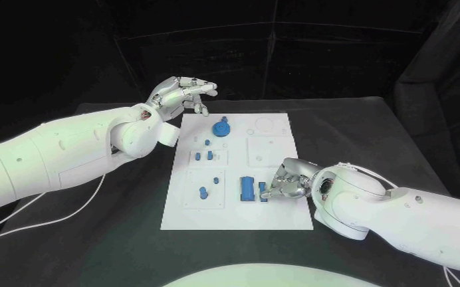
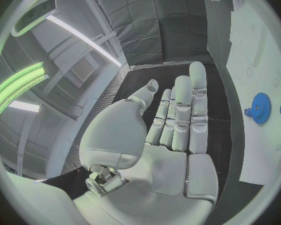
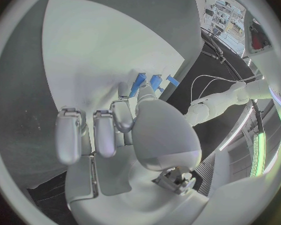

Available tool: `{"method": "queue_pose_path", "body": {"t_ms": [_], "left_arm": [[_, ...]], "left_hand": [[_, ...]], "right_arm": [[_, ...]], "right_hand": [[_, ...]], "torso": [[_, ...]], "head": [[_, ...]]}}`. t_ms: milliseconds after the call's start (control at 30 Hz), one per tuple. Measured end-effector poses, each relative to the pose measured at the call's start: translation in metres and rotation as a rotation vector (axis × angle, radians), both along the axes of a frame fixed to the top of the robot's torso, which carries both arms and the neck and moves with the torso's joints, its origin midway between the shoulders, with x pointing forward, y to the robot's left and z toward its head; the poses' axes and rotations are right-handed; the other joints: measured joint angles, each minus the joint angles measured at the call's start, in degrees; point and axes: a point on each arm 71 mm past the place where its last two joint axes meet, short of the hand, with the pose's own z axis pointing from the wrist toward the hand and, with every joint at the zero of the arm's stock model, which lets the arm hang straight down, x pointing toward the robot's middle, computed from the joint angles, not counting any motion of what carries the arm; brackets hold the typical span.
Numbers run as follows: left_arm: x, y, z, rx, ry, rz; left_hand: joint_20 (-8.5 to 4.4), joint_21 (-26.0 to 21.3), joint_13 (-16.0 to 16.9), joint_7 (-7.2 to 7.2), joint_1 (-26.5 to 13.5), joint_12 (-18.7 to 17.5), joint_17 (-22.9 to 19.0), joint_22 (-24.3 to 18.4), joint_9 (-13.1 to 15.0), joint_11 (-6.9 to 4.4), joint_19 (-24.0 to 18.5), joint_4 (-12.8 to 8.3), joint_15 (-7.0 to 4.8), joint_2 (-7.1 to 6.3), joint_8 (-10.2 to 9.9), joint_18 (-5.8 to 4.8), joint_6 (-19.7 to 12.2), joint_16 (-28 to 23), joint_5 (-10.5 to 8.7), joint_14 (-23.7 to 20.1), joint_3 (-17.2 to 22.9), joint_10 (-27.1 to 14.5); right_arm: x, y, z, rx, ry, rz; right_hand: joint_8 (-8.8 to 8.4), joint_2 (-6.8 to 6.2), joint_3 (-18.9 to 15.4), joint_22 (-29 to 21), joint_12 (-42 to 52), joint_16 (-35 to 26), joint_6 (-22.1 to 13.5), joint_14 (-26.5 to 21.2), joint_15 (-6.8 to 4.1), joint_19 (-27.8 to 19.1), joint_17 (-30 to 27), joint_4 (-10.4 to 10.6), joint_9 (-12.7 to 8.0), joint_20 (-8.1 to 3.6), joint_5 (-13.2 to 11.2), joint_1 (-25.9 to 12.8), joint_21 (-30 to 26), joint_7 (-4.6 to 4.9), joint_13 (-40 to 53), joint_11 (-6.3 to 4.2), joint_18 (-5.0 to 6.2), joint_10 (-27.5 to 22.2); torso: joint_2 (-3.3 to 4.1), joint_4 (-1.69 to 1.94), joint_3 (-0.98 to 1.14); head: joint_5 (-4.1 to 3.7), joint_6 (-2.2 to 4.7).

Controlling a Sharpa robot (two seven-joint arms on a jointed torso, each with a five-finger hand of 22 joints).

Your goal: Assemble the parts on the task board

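The left hand (image 1: 182,94) hovers above the black surface (image 1: 383,134) just off the far left corner of the task board (image 1: 240,217), fingers stretched out and slightly apart, holding nothing; in the left wrist view the palm and fingers (image 2: 181,115) lie flat and open, with the board's edge off to one side.

On the board, the blue parts sit mostly in its left and middle columns. A round gear-like part (image 1: 221,128) stands near the far end, just beside the left hand's fingertips but not touching them (the same piece shows as a toothed blue disc (image 2: 261,108) in the left wrist view). Nearer along the left column come a few small blue pegs (image 1: 203,155), then another small cluster (image 1: 204,191) closer to the front. Beside that cluster, towards the middle, a longer rectangular blue block (image 1: 247,188) lies flat.

The right hand (image 1: 286,182) rests low over the board's near right part, its fingers curled down towards a small blue piece (image 1: 262,189) just beside the block. In the right wrist view the fingertips (image 3: 142,91) meet the blue pieces (image 3: 154,81), though whether they actually pinch one or merely touch it I cannot tell.
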Motion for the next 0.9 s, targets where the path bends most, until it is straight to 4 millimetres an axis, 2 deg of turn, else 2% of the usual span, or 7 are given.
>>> {"method": "queue_pose_path", "body": {"t_ms": [233, 467, 767, 900], "left_arm": [[0.0000, -0.0001, 0.0000, 0.000, 0.000, 0.000], [0.0002, 0.0002, -0.0001, 0.000, 0.000, 0.000], [0.0004, -0.0005, -0.0001, 0.000, 0.000, -0.001], [0.0004, -0.0004, -0.0002, 0.000, 0.000, -0.001]], "left_hand": [[0.00, 0.0, 0.0, 0.00, 0.0, 0.0, 0.0, 0.0, 0.0, 0.00, 0.0, 0.0, 0.00, 0.00, 0.0, 0.00, 0.0, 0.0, 0.00, 0.0, 0.0, 0.0], [0.00, 0.0, 0.0, 0.00, 0.0, 0.0, 0.0, 0.0, 0.0, 0.00, 0.0, 0.0, 0.00, 0.00, 0.0, 0.00, 0.0, 0.0, 0.00, 0.0, 0.0, 0.0], [0.00, 0.0, 0.0, 0.00, 0.0, 0.0, 0.0, 0.0, 0.0, 0.00, 0.0, 0.0, 0.00, 0.00, 0.0, 0.00, 0.0, 0.0, 0.00, 0.0, 0.0, 0.0], [0.00, 0.0, 0.0, 0.00, 0.0, 0.0, 0.0, 0.0, 0.0, 0.00, 0.0, 0.0, 0.00, 0.00, 0.0, 0.00, 0.0, 0.0, 0.00, 0.0, 0.0, 0.0]], "right_arm": [[0.0020, 0.0016, 0.0001, -0.005, -0.013, 0.004], [0.0017, 0.0022, 0.0004, -0.012, -0.027, 0.013], [0.0013, 0.0003, 0.0008, -0.008, -0.048, 0.010], [0.0019, -0.0066, 0.0005, 0.017, -0.045, -0.012]], "right_hand": [[-0.03, 0.17, -0.1, 0.0, 0.0, 0.0, 0.2, 0.0, 0.00, 0.0, 0.0, -0.8, 0.0, 0.00, 0.7, 0.9, 0.0, -0.01, 0.1, 0.00, 0.00, 0.0], [-0.10, -0.31, -0.5, 0.0, 0.0, 0.0, 0.2, 0.0, 0.01, 0.0, 0.0, -1.9, -0.2, 0.00, 0.7, 2.0, 0.0, 0.00, 0.0, 0.01, 0.00, 0.0], [-0.51, -0.21, -1.6, 0.0, -0.1, 0.0, 0.2, 0.0, 0.01, 0.0, 0.0, -1.3, -0.6, 0.00, 1.6, 1.3, -0.2, -0.02, 0.0, 0.01, 0.00, 0.0], [-0.52, -0.15, -2.1, 0.0, -1.4, -0.7, -0.5, 0.0, 0.01, 0.0, 0.0, -1.1, -0.6, 0.00, 1.9, 0.6, -1.2, 0.43, -0.9, 0.32, 0.00, -0.3]], "torso": [[0.00, 0.04, 0.02], [-0.05, -0.03, 0.04], [-0.12, -0.08, 0.04], [-0.12, -0.08, 0.03]], "head": [[0.09, -0.12], [0.14, -0.10], [-0.01, 0.19], [-0.02, 0.48]]}}
